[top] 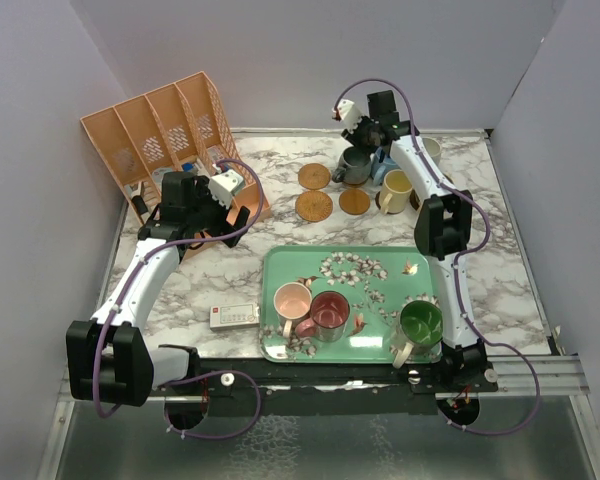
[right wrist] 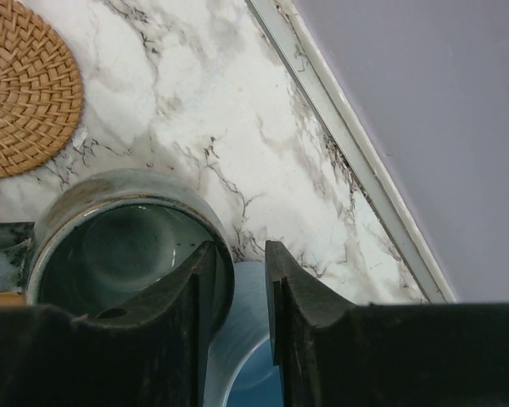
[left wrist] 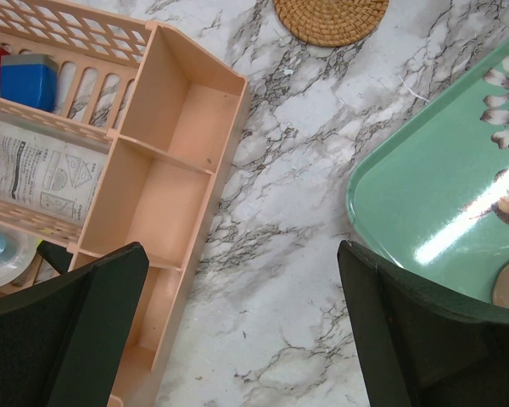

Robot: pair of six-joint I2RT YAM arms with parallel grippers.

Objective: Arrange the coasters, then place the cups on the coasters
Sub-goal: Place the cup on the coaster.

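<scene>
right gripper [right wrist: 240, 254] slightly parted astride the grey mug [right wrist: 110, 246] rim, mug beside the coaster [right wrist: 21, 85] ahead-left, not on it. a skewed lift could snag the rim, tipping it onto the blue mug [right wrist: 250, 365] just under the outer finger

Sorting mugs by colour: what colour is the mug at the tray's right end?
Green mug, clearest in the top view.

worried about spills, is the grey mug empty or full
Empty: the right wrist view looks down into the grey mug, showing only bare glaze inside.

Blue mug [right wrist: 248, 360] blocks the room beside grey mug [right wrist: 110, 254].
</scene>
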